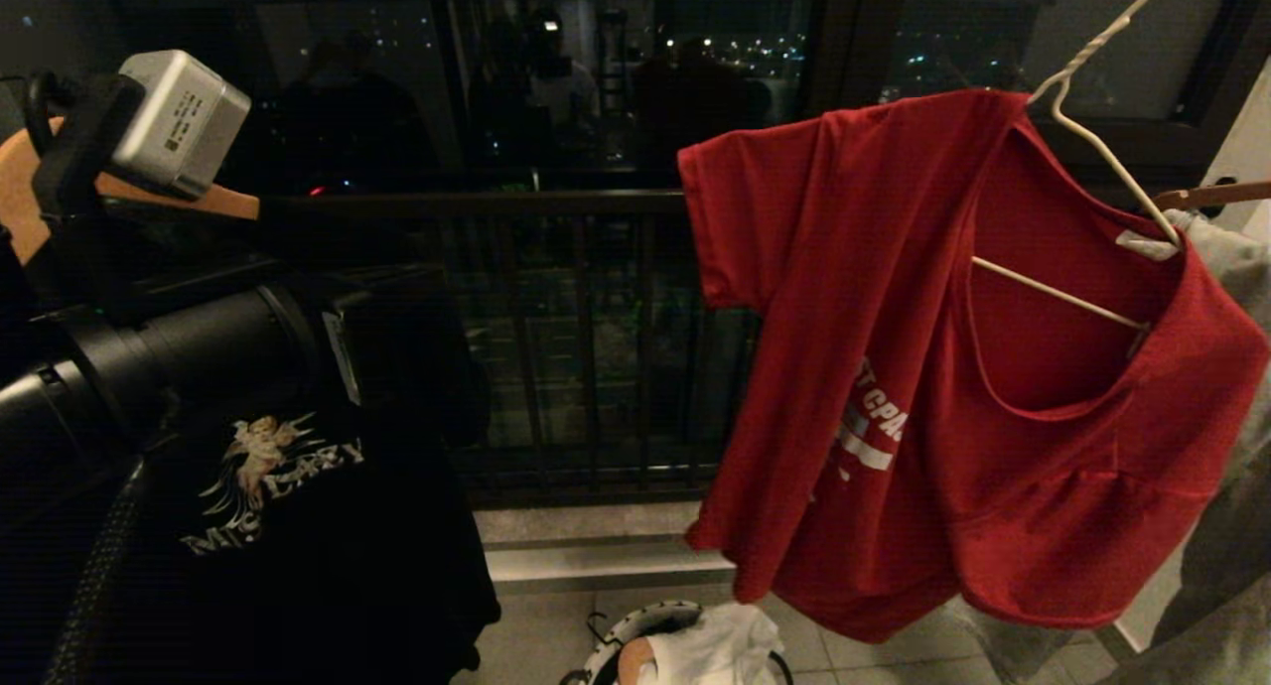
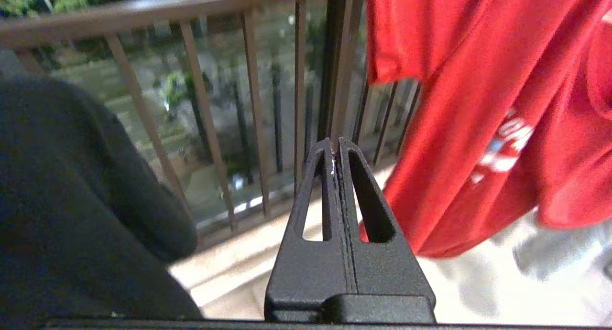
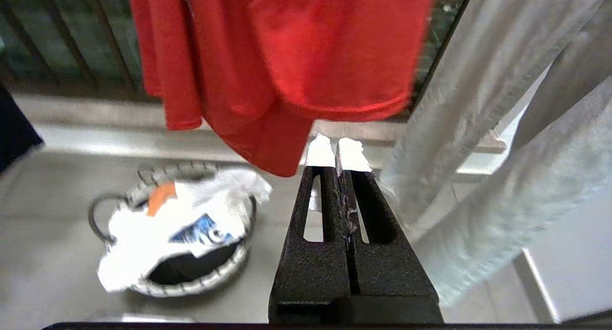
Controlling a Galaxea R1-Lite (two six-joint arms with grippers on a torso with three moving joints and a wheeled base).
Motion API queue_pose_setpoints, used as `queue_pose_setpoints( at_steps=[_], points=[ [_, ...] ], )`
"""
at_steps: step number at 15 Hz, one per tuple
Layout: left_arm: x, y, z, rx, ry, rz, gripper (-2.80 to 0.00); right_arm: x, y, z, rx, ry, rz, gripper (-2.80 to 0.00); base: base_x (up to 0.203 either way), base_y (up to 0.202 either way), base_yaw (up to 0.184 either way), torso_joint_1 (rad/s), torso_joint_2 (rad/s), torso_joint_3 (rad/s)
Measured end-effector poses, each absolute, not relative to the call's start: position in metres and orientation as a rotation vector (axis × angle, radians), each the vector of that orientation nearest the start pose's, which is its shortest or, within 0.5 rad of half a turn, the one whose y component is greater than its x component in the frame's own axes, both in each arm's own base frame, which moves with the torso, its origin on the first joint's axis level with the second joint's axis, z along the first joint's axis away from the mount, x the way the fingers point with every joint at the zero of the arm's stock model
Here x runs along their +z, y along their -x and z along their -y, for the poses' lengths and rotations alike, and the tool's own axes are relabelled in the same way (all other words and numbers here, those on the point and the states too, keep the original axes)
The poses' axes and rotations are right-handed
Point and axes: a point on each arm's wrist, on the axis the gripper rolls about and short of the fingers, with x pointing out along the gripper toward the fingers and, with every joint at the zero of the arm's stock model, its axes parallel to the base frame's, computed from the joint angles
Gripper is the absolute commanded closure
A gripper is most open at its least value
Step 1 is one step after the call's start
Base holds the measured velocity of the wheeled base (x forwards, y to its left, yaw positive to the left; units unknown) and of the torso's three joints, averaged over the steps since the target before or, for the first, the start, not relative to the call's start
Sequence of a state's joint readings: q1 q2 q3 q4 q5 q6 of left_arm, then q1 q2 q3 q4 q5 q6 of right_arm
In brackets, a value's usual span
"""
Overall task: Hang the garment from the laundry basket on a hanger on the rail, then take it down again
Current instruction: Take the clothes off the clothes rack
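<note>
The left gripper has its two black fingers pressed together with nothing between them; it points at the dark balcony railing, with a black T-shirt on its left and the red garment on its right, apart from both. In the head view the left arm fills the left side, raised in front of the black T-shirt with the angel print, which hangs on a light-brown wooden hanger.

The right gripper is likewise closed on nothing, its white-tipped fingers meeting. It sits low, just below and in front of the bottom hem of the garment, not touching it, with pale grey cloth hanging on its right.

The garment hangs at the right of the scene on the thin white wire hanger, tilted, with the hanger's bar showing across the open neckline and its hook rising out of the top of the view. White lettering shows on the chest.

The laundry basket stands on the tiled floor below and left of the garment, near the railing's foot, holding white cloth with an orange and a blue mark. In the head view only its far rim peeks in at the bottom edge.
</note>
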State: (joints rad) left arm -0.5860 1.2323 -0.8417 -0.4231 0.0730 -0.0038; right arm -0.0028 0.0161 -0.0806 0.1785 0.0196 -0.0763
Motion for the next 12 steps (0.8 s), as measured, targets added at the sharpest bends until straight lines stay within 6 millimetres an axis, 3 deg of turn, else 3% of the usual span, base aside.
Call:
queue_pose_setpoints(
  at_steps=[12],
  points=[
    [0.2905, -0.1625, 0.1068, -0.524, 0.033, 0.069, 0.0, 0.0797, 0.0301, -0.0012, 0.051, 0.064, -0.104, 0.0, 0.0, 0.0, 0.0, 0.0, 0.0, 0.0]
  ],
)
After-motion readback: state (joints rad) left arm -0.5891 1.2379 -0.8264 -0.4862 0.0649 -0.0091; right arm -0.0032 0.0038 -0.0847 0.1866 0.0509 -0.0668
